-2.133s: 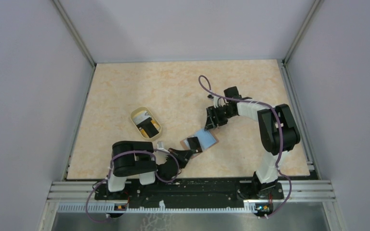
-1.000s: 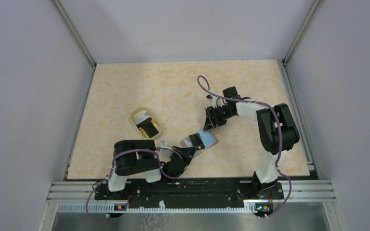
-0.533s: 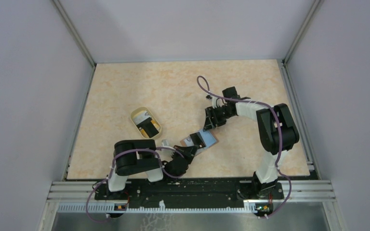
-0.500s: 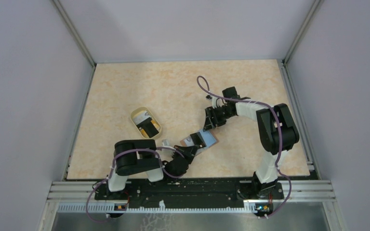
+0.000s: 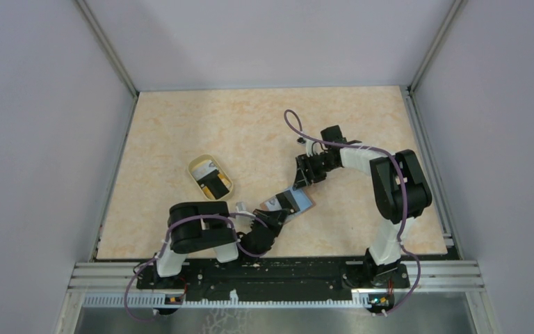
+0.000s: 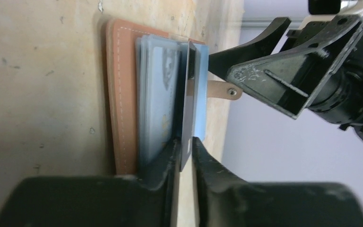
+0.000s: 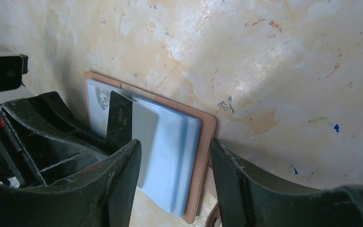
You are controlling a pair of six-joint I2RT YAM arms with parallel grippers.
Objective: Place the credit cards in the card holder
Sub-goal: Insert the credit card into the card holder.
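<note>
The card holder (image 5: 302,200) lies open on the table, reddish-brown outside (image 6: 120,94) with light blue sleeves (image 7: 175,156). My left gripper (image 5: 275,216) is starting to release a thin dark and grey credit card (image 6: 188,90) that sits edge-on among the blue sleeves (image 6: 158,94). The card also shows in the right wrist view (image 7: 123,120), lying over the sleeves. My right gripper (image 5: 304,177) is open and empty. It stands over the holder's far edge, with its fingers (image 7: 236,179) on either side of the sleeves and brown cover.
A shallow yellowish tray (image 5: 201,163) stands left of the holder, with a dark object and something white inside. The holder's strap with a snap (image 6: 222,89) points toward the right gripper. Grey walls bound the table on three sides.
My left gripper has pushed up and right with the card, further into the holder. The holder stayed in about the same place. The right arm has not moved.
</note>
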